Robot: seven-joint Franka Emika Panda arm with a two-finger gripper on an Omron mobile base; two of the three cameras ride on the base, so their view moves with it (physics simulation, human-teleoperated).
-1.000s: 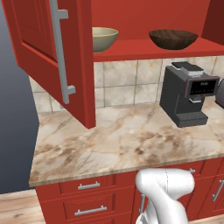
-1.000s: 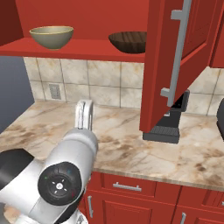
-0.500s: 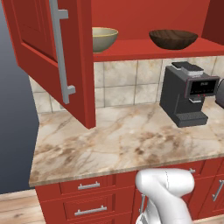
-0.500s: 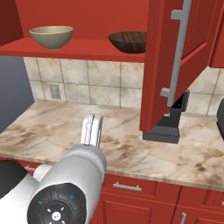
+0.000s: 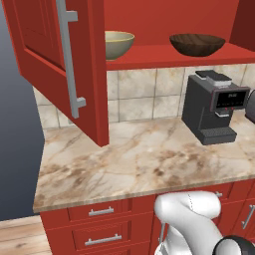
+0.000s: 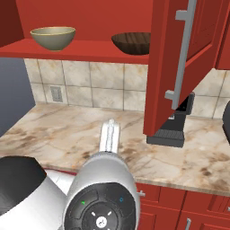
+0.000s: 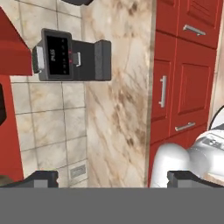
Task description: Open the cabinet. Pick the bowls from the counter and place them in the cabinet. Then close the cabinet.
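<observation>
The cabinet [image 5: 149, 20] stands open, with its left door [image 5: 55, 64] and its right door [image 6: 179, 58] swung out over the counter [image 5: 139, 159]. Both bowls rest on its lower shelf: the olive-tan bowl [image 5: 117, 44] [image 6: 53, 37] to the left, the dark brown bowl [image 5: 196, 45] [image 6: 131, 42] to the right. My gripper [image 7: 113, 178] is open and holds nothing. It hangs in front of the counter's edge [image 7: 151, 87] and is rolled sideways. The arm [image 6: 103, 179] sits low before the counter.
A black coffee machine [image 5: 214, 107] [image 6: 175, 126] [image 7: 72, 54] stands at the back right of the counter, partly behind the right door. A dark rounded object [image 5: 249, 107] sits at the far right. Red drawers [image 5: 102, 219] [image 7: 188, 65] lie below the slab.
The arm has drawn back and sunk a little, its white hand shifting right and down in the right base view. Bowls and doors have stayed put.
</observation>
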